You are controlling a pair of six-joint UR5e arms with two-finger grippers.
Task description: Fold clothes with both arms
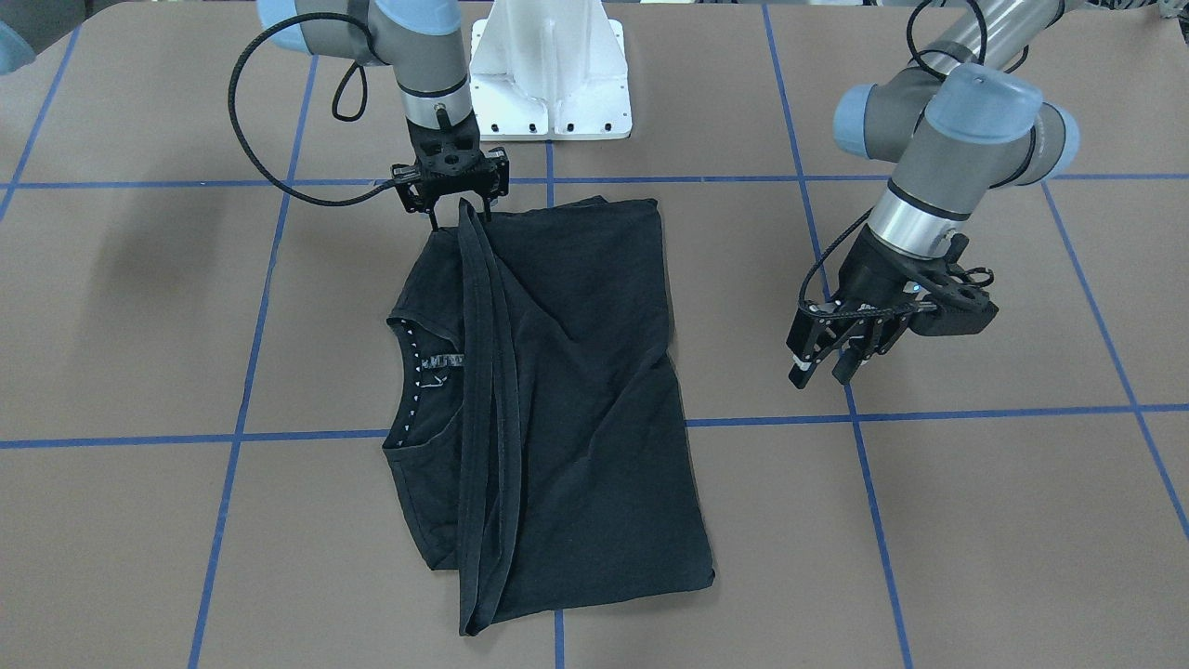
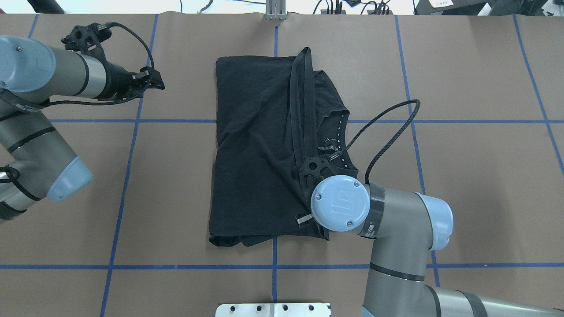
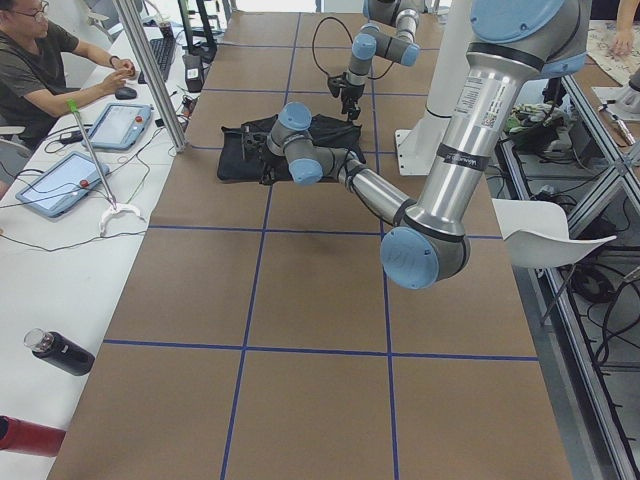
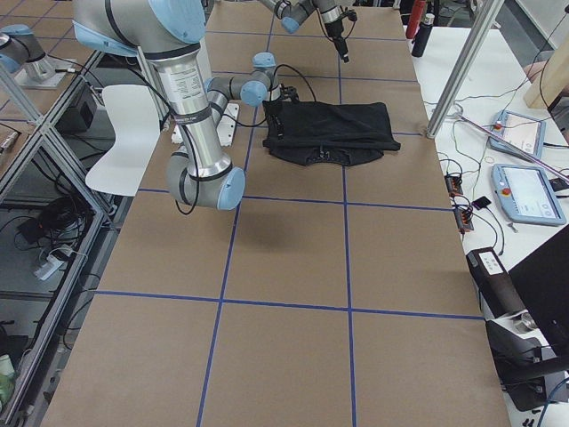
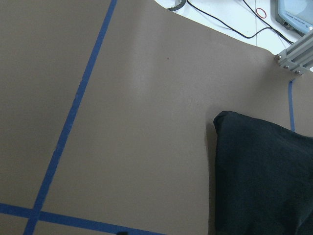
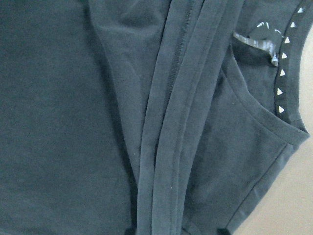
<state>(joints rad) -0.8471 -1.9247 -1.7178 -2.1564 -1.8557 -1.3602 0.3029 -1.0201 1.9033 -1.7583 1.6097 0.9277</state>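
Surface: table [image 1: 975, 520], brown top, marked into large squares by blue tape lines [image 1: 864, 483]; white pedestal [image 1: 548, 84] at the robot's edge

Room: white bench [image 3: 40, 260] along the far side of the table, carrying two tablets [image 3: 60, 182], cables and a dark bottle [image 3: 60, 352]; a seated person [image 3: 35, 60] at the bench; aluminium post [image 3: 150, 70] at the table edge

T-shirt [image 1: 576, 390]: black, lying flat at mid-table just in front of the pedestal, folded lengthwise into a rough rectangle with soft creases. Neckline [image 1: 409, 372] open toward the robot's right, edged with small white triangles, a label [image 1: 444, 360] inside. A doubled hem band [image 1: 478, 418] runs as a ridge across the whole shirt from the robot's edge to the far edge, beside the neckline

Right gripper [image 1: 460, 218]: pointing straight down over the shirt's near edge, at the end of the band; fingers look spread, with the band between them

Left gripper [image 1: 824, 370]: tilted, above bare table well apart from the shirt; fingers spread, holding nothing
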